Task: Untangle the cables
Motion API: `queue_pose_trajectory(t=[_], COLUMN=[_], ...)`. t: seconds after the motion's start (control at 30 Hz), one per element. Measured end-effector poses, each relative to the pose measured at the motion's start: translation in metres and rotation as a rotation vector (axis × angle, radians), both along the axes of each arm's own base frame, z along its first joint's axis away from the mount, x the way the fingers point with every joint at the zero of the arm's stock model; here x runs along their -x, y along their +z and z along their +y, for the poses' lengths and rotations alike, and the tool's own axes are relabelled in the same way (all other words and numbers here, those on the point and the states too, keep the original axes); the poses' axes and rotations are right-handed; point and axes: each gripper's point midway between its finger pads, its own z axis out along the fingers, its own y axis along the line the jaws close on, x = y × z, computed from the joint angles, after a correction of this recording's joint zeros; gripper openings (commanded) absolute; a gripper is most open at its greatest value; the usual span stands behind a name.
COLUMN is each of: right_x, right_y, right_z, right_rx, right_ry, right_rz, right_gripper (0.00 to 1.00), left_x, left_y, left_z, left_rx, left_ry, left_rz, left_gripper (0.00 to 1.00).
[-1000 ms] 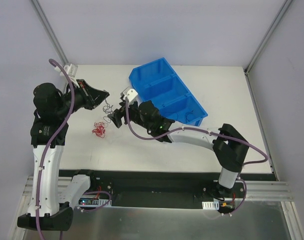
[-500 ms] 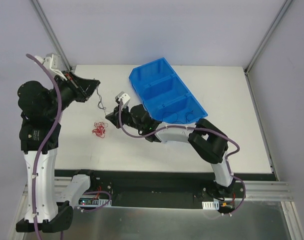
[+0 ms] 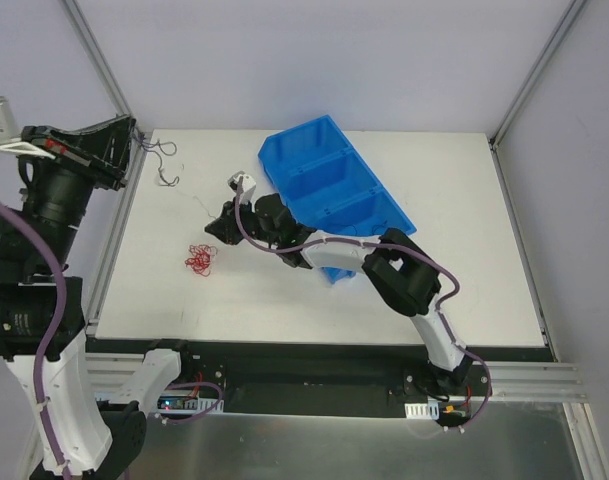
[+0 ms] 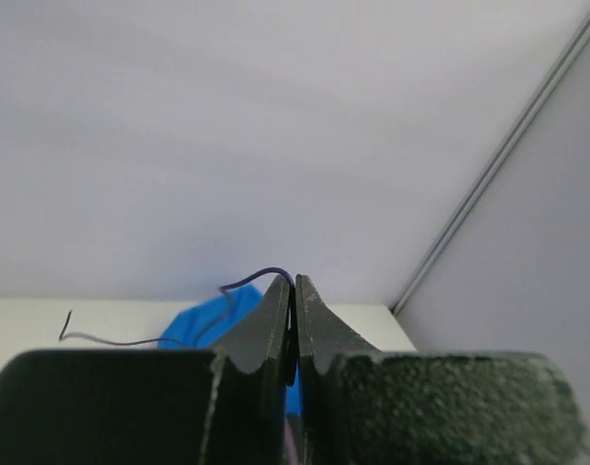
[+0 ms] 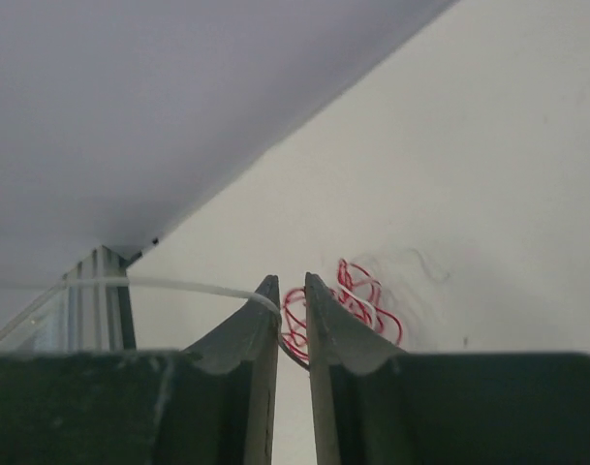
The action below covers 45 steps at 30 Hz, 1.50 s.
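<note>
The left gripper (image 4: pixel 293 286) is hanging high over the far-left corner of the table (image 3: pixel 464 220). Its jaws are pressing fully together on the dark cable (image 4: pixel 259 273). In the left wrist view that thin wire is arching out from the very tips and trailing off to the left. From above, its loose curly end is dangling just right of the fingers, over the far-left part of the table and clear of the surface. The right gripper (image 5: pixel 292 286) is reaching low across the table toward the left, sitting just left of the blue bin (image 3: pixel 296 140), which is lying at an angle across the far middle of the table. Its jaws are standing a narrow slit apart, and the gap is showing clear along the fingers. The white cable (image 5: pixel 178 284) is running in a nearly straight line from the left to the tip of one finger and is touching it there. Whether it is caught on that tip I cannot tell. The red cable (image 3: pixel 199 258) is lying in a small curly bundle on the table, just near and left of the right gripper, apart from the other two wires and touching neither gripper.
</note>
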Motion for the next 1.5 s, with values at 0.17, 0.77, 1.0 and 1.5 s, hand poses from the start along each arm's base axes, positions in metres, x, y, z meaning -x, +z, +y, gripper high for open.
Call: queue_pose_trajectory(t=[0.17, 0.77, 1.0, 1.5], right_x=[-0.01, -0.013, 0.012, 0.028], right_y=[-0.076, -0.085, -0.017, 0.141], right_z=[-0.008, -0.019, -0.072, -0.077], right_rx=[0.147, 0.38, 0.427, 0.039], right_ry=[-0.002, -0.017, 0.029, 0.065], right_rz=[0.153, 0.19, 0.029, -0.315], right_gripper=[0.08, 0.82, 0.88, 0.85], left_x=[0.022, -0.009, -0.029, -0.062], left_y=[0.044, -0.008, -0.092, -0.201], left_z=[0.0, 0.004, 0.017, 0.017], left_rx=[0.002, 0.019, 0.055, 0.193], left_ry=[0.0, 0.024, 0.101, 0.139], left_rz=[-0.138, -0.018, 0.187, 0.573], left_gripper=[0.0, 0.0, 0.0, 0.0])
